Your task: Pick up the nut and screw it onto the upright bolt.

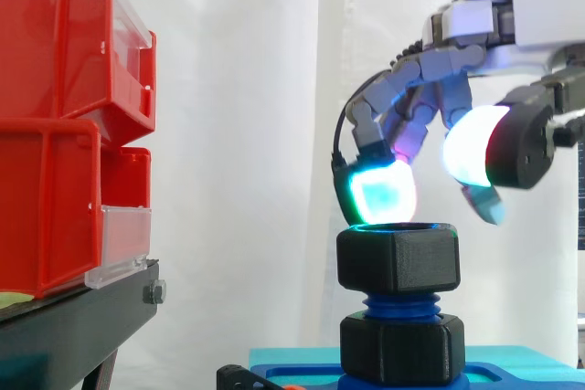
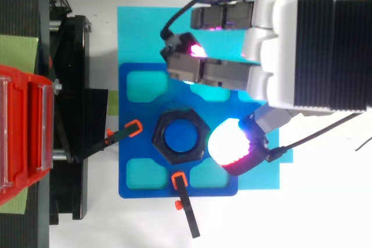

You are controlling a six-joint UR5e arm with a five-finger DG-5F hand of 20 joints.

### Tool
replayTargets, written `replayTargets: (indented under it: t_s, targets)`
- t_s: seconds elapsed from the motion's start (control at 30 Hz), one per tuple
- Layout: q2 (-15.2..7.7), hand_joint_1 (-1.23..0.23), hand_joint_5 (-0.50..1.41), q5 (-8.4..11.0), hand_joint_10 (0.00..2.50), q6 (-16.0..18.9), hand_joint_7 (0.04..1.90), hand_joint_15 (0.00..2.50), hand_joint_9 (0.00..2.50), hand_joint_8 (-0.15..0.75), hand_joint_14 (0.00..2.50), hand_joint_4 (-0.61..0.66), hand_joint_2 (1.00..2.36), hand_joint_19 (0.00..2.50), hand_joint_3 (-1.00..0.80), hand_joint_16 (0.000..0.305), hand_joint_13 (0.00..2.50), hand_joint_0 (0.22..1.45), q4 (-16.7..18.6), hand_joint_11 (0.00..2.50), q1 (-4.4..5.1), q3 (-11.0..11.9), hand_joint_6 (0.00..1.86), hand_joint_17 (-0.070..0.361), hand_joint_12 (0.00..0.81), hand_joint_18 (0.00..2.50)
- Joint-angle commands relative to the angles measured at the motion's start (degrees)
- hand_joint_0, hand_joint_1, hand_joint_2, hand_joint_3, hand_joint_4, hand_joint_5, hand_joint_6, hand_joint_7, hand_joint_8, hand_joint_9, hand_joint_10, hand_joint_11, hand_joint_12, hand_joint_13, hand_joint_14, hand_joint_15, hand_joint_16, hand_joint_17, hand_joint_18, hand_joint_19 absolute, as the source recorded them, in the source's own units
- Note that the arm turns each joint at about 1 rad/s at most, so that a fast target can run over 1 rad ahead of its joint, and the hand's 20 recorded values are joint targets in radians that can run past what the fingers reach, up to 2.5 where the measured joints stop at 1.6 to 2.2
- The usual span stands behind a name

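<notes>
Big red bins sit on a black stand at the left of the side view. The robot's hand comes in from the upper right. Its fingers are bent a little and spread apart. They hold nothing. One glowing tip is to the right of the nut.

Low down in the middle lies a blue plate. The blue bolt stands up from it. The black nut already sits on the top of the bolt, with some thread showing under it.

I think the screwing step is on. Next, the fingers need to close around the nut's sides and turn it down.
</notes>
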Motion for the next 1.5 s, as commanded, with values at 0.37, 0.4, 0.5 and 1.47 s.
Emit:
replayTargets:
  t_s: [0.37,0.4,0.5,1.47]
  targets:
    - [-0.3,-0.27,-0.16,-0.60,0.00,-1.6,0.63,0.00,0.54,0.185,0.00,0.13,1.00,0.00,-0.50,0.032,0.19,0.45,-1.8,0.00,0.71,3.9,0.50,0.073,0.262,0.00]
    - [-0.3,-0.26,-0.16,-0.78,0.00,-1.1,0.62,0.00,0.52,0.190,0.00,0.12,1.00,0.00,-0.50,0.033,0.17,0.45,-0.8,0.00,0.97,2.5,0.50,0.074,0.266,0.00]
    - [-0.3,-0.24,-0.17,-0.87,0.00,-0.2,0.61,0.00,0.47,0.191,0.00,0.11,1.00,0.00,-0.50,0.035,0.12,0.45,0.7,0.00,1.41,1.1,0.50,0.080,0.277,0.00]
    - [-0.3,0.00,-0.14,-1.92,0.00,5.8,0.71,0.00,0.20,0.202,0.00,0.17,1.00,0.00,-0.50,0.046,0.00,0.43,7.1,0.00,2.47,-5.2,0.50,0.104,0.329,0.00]
